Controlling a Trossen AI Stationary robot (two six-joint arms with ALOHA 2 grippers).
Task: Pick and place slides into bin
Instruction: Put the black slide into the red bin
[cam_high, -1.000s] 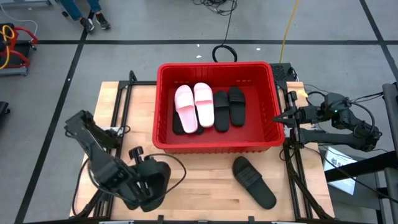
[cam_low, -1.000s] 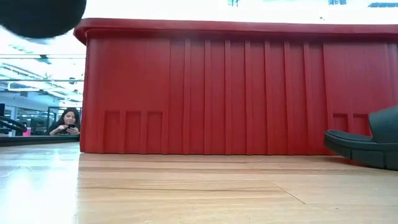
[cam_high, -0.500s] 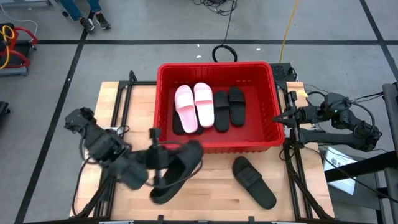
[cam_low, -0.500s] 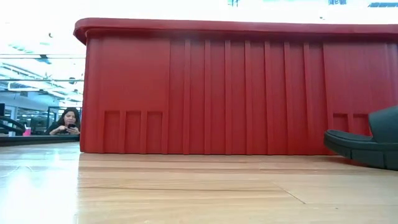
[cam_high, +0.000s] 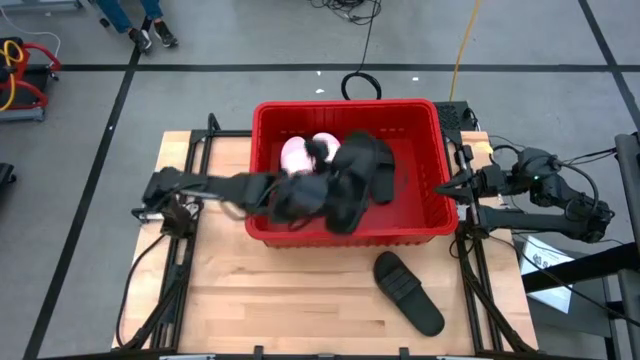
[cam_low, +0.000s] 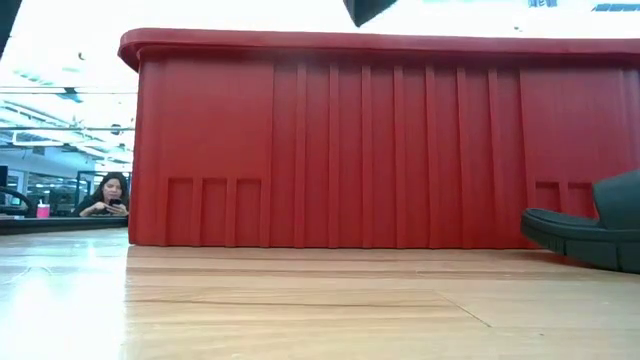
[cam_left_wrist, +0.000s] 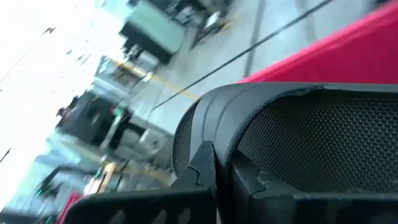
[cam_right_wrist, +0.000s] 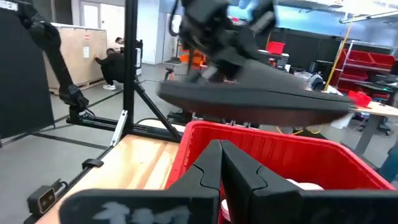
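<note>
The left gripper (cam_high: 318, 185) hangs over the bin (cam_high: 267, 225), its fingers clamped on a black slide (cam_high: 352, 180) held above the pink slides (cam_high: 296, 155) lying inside. In front of the bin, another black slide (cam_high: 408, 292) lies on the surface (cam_high: 300, 310). Beside the bin's right wall waits the right gripper (cam_high: 452, 190), fingers together.

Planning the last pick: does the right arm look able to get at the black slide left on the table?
Probably yes: the black slide lies uncovered on the table in front of the bin, nothing over it.
</note>
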